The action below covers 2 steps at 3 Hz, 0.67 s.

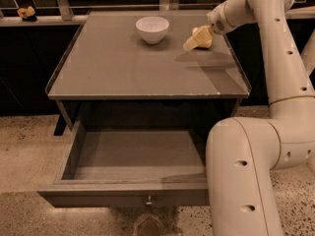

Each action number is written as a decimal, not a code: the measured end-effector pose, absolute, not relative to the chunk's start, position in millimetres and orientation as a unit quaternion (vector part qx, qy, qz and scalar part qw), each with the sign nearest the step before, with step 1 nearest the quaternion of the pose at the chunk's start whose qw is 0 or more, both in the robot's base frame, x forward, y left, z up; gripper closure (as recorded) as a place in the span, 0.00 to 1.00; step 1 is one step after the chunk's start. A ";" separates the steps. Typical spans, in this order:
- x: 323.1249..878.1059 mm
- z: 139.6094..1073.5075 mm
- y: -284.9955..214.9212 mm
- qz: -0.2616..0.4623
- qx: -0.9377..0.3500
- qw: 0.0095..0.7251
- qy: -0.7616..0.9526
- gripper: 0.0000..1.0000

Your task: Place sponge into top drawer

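The robot's hand [193,42] was down at the far corner of the tabletop [128,73], on the right side of the view, right at the sponge [205,33]. The hand and the sponge were both pale yellow and ran together, so I could not tell if the hand was spread, pressed together, or pinching the sponge. The sponge looked to be up at the tabletop, not in the drawer. The hand was likely there to pick it up, since the job needs that first. The top drawer [133,154] stood wide open below with nothing in it, so the sponge could go straight in. Its little round knob [148,199] faced the front. A white bowl [152,28] sat near the sponge, not touching it. No words or labels showed on anything.
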<state>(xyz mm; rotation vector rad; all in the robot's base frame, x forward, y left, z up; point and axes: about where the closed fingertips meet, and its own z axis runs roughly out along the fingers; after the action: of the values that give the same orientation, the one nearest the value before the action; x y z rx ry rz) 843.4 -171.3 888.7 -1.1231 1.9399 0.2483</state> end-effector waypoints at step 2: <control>850.6 884.3 -166.7 0.102 -0.428 0.425 0.791 0.00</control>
<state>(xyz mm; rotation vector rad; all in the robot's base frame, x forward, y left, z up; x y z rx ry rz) 850.6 -166.7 884.3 -1.0708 1.9793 0.2549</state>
